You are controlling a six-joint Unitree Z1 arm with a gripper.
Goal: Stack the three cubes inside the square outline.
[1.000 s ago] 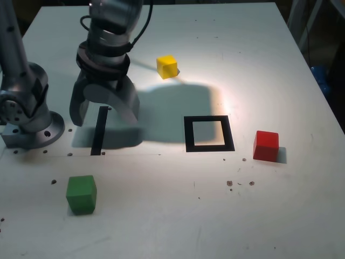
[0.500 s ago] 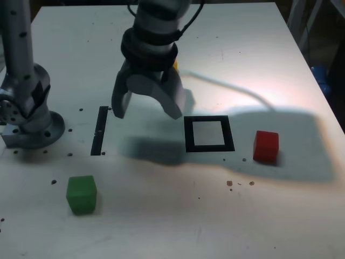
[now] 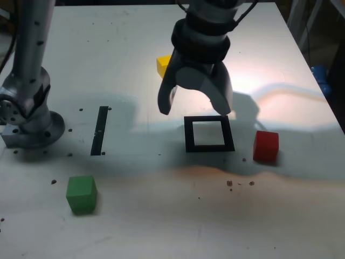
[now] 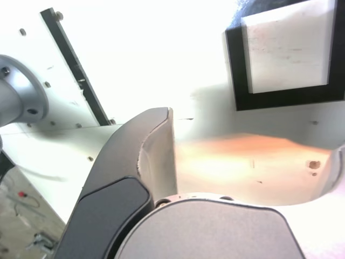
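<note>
My gripper point(image 3: 195, 108) hangs open and empty above the table, just behind the square outline point(image 3: 188, 135), a black tape frame with a white middle. The yellow cube point(image 3: 162, 64) lies further back, partly hidden by the gripper's body. To the exterior view's right of the outline sits the red cube point(image 3: 266, 146). The green cube point(image 3: 81, 193) rests near the front on the exterior view's left. In the wrist view one grey finger point(image 4: 145, 162) shows large, with the square outline point(image 4: 235, 70) beyond it. No cube shows in the wrist view.
A straight black tape strip point(image 3: 99, 130) lies on the white table, on the exterior view's left of the outline, also in the wrist view as the strip point(image 4: 75, 67). The arm's grey base point(image 3: 27, 116) stands at the exterior view's left edge. Small dark specks dot the table.
The open gripper is swinging from above the tape strip to the exterior view's right, now just behind the square outline. The cubes have not moved.
</note>
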